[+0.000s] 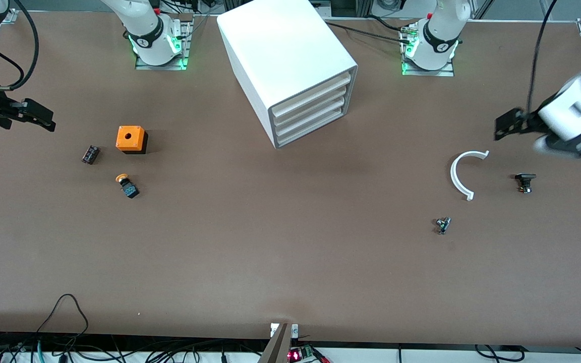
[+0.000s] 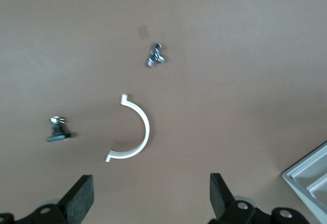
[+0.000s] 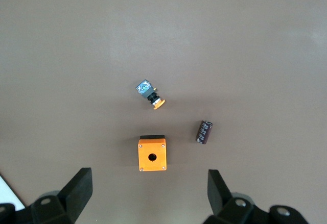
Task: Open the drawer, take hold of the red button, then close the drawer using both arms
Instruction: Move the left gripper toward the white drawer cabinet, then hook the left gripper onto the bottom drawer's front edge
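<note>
While all four drawers (image 1: 310, 108) sit pushed flush into the white cabinet (image 1: 285, 45), I see that cabinet standing between the two arm bases, turned at an angle, so the drawer fronts face the front camera and the left arm's end of the table. I cannot tell from here which of the stacked drawers is the one I want.

My right gripper (image 3: 148, 191) hangs in the air over the right arm's end of the table, its fingers (image 3: 76, 188) spread wide and holding nothing. Its wrist camera looks down on an orange box (image 1: 130, 139) with a hole in its top. Just beside the box, toward the right arm's end, lies a small black cylinder (image 1: 90, 154). An orange-capped button (image 1: 127, 185) lies on its side, nearer to the front camera than the box and apart from it.

My left gripper (image 2: 150, 196) hangs over the left arm's end of the table, also spread wide and empty. Under its wrist camera lies a white half ring (image 1: 464, 174), flat on the table. A small black part (image 1: 525, 182) sits beside the ring toward the left arm's end, apart from it. A small metal piece (image 1: 442, 225) lies nearer to the front camera than the ring. A corner of the cabinet shows at the edge of the left wrist view
</note>
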Robot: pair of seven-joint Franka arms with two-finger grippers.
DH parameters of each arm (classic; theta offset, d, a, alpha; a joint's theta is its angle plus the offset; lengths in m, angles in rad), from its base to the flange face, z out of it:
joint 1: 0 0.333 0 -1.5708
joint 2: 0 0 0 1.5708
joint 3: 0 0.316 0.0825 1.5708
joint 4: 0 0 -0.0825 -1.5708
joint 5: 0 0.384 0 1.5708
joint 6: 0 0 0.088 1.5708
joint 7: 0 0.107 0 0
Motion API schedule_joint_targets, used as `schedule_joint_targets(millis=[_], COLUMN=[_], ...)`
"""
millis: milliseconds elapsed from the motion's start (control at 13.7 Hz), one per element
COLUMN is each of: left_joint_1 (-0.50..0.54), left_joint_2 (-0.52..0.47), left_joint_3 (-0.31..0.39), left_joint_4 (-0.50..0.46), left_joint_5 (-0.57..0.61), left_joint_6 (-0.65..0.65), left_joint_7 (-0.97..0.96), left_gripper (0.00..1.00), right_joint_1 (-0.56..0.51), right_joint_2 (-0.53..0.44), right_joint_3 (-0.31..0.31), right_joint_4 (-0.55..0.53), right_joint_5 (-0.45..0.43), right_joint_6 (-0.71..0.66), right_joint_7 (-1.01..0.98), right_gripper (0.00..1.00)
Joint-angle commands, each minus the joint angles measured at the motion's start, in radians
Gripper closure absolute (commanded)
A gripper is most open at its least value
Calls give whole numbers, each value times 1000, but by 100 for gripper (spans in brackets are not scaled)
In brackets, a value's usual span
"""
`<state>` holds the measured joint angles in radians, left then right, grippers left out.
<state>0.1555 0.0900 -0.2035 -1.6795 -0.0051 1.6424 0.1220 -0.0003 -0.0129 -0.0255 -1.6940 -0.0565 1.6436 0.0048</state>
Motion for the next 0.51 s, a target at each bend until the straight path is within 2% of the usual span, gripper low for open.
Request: schedule_joint_targets(millis=[0, 146, 292, 438], left_joint_1=[-19, -24, -30, -71], left_joint_2=[111, 163, 203, 220], left_joint_3=[-19, -33, -34, -51], left_joint_4=[1, -41, -161, -273], left_joint_5=[-74, -230, -486, -652], left_joint_6=[-3, 3, 54, 124], left_joint_7=[76, 116, 122, 123], left_gripper=[0, 0, 0, 0], right_joint_1=[-15, -15, -15, -1], right_joint_2=[-16, -15, -13, 14], right_joint_3=[15, 15, 13, 15], right_joint_4=[-9, -6, -6, -1], right_joint_5=[7, 7, 7, 4], right_joint_6=[-10, -10, -13, -11], right_joint_7=[-2, -2, -6, -11], right_gripper=[0, 0, 0, 0])
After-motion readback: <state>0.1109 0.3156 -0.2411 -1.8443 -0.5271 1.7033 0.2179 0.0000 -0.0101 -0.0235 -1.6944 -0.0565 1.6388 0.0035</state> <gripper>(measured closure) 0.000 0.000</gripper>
